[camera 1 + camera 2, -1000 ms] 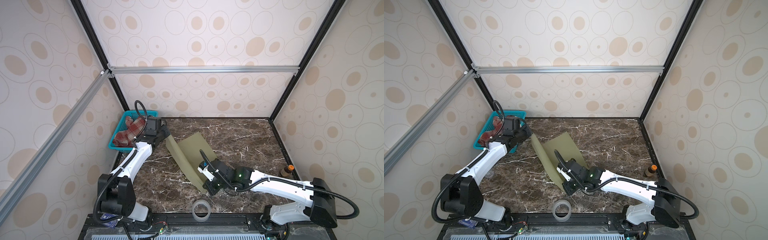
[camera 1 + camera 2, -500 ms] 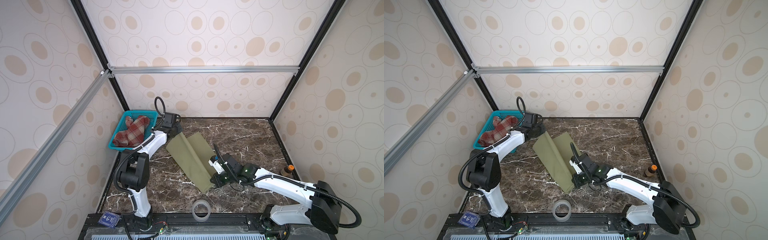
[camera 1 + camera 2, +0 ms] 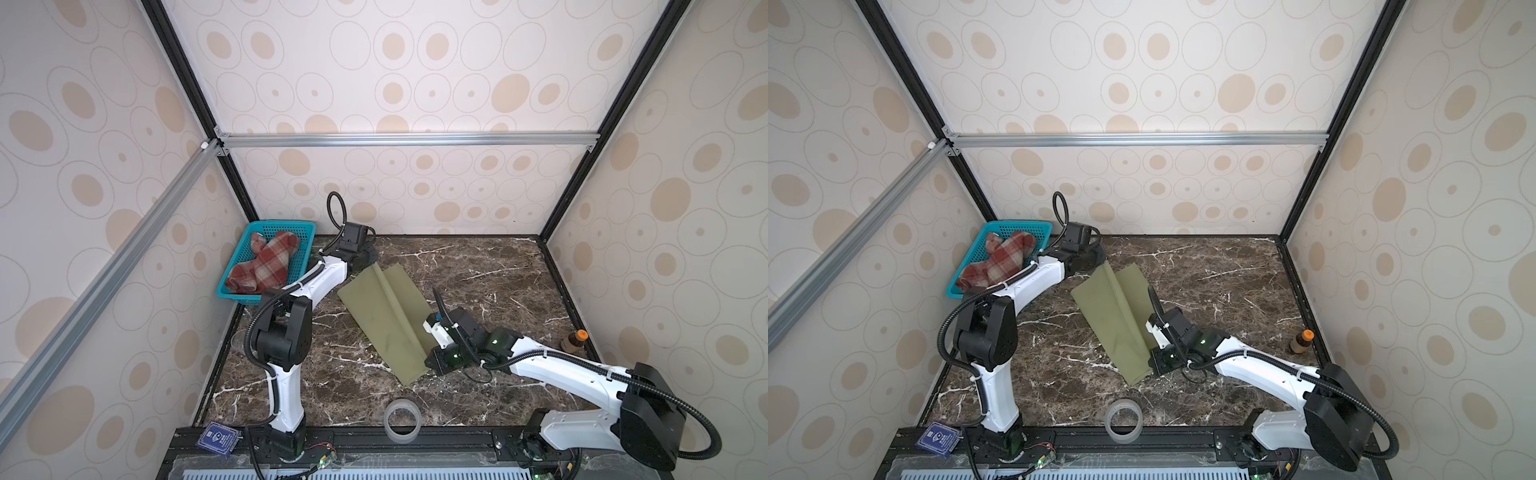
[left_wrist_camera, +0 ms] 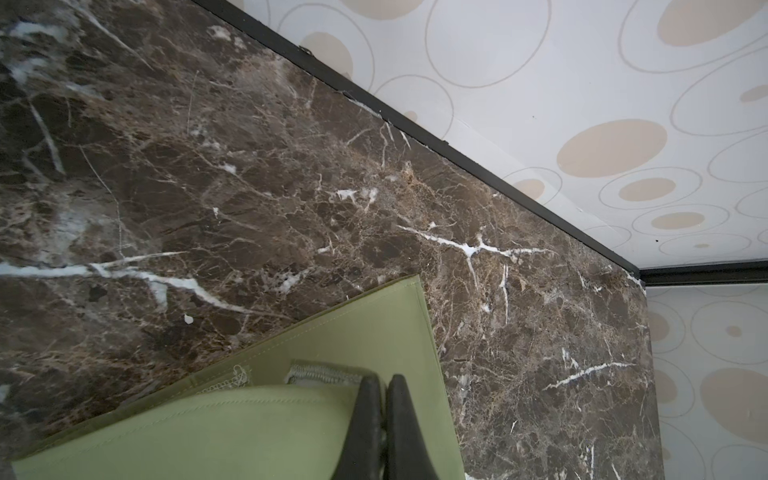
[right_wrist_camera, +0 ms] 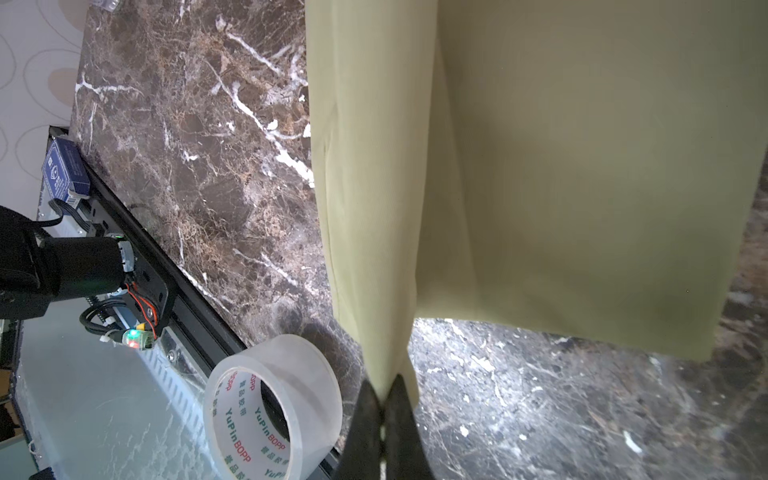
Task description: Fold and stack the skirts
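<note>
Left gripper (image 4: 382, 380) at eleven o'clock, right gripper (image 5: 384, 382) at five, each clamped on the green skirt (image 3: 384, 318), probably tautening its fold.

Both jaws tightly together; left arm (image 3: 328, 274) far forward, right arm (image 3: 561, 370) low at centre.

Tbl (image 3: 498, 266) open back-R; olive skirt (image 3: 382, 316) mid, basket (image 3: 282, 225) back-L, tape roll (image 5: 282, 361) front, bottle (image 3: 571, 341) R edge.

Top views overlook whole table (image 3: 498, 270) from high; wrist views close on olive skirt (image 4: 249, 432).
</note>
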`<state>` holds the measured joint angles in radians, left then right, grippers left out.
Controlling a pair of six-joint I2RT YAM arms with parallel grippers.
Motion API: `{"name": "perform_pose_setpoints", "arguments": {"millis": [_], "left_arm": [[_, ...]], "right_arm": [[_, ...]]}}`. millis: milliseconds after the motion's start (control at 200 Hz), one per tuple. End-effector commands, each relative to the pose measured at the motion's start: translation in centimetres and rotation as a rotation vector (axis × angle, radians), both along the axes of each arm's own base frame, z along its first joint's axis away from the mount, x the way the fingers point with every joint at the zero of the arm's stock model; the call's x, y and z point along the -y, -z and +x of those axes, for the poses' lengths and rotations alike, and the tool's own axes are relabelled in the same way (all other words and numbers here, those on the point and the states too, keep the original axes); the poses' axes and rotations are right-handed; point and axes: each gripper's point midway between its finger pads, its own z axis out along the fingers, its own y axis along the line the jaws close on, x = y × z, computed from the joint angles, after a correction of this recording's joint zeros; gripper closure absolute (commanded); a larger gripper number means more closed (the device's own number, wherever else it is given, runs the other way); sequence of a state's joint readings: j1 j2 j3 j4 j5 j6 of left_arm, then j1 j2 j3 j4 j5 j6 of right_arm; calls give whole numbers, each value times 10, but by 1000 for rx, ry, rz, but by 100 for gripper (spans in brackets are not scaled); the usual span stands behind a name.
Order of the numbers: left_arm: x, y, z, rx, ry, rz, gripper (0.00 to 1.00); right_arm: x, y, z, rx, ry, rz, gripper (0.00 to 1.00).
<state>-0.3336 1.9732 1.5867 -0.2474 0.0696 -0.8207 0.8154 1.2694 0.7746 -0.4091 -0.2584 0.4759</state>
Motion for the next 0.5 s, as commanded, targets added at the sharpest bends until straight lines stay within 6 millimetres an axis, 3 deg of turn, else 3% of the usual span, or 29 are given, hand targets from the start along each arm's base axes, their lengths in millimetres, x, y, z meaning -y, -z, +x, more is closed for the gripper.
{"name": "perform_pose_setpoints", "arguments": {"millis": [0, 495], "left_arm": [[11, -16, 13, 52, 5, -15, 100], [40, -5, 25, 41, 47, -21, 100]], "right_arm": [[7, -1, -3, -19, 24, 13, 100], [20, 11, -1, -44, 60, -41, 100]]}}
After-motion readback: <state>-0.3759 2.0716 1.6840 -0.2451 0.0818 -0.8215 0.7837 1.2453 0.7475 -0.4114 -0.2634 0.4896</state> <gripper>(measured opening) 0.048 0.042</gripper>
